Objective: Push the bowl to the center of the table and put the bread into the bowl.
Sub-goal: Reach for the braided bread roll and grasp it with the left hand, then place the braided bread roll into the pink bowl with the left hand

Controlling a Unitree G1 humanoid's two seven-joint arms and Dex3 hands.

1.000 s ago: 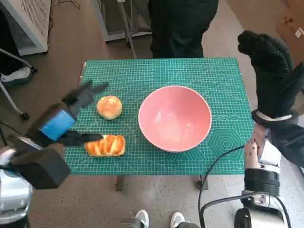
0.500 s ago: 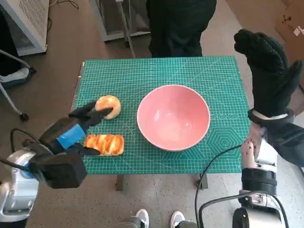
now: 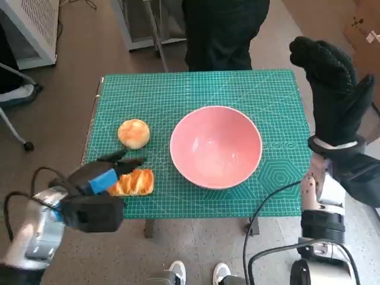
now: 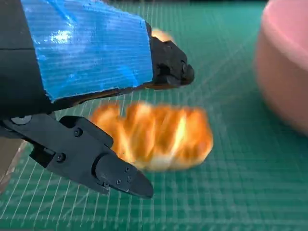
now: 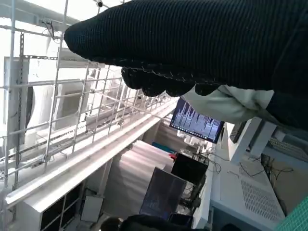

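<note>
Head view: green cutting mat (image 3: 178, 95) on table | brown floor (image 3: 65, 101) | left hand (image 3: 101, 178) spread, empty | right hand (image 3: 332, 89) raised, empty

The right hand (image 5: 192, 43) in its black glove fills the top, above white wire shelving (image 5: 72, 110), a lit monitor (image 5: 197, 122) and a white desk (image 5: 240, 187).

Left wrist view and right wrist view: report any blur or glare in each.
Left wrist view: the striped bread is blurred, the left hand sharp with glare on its blue tape. Right wrist view: bright backlight washes out the upper part behind the dark right hand.
</note>
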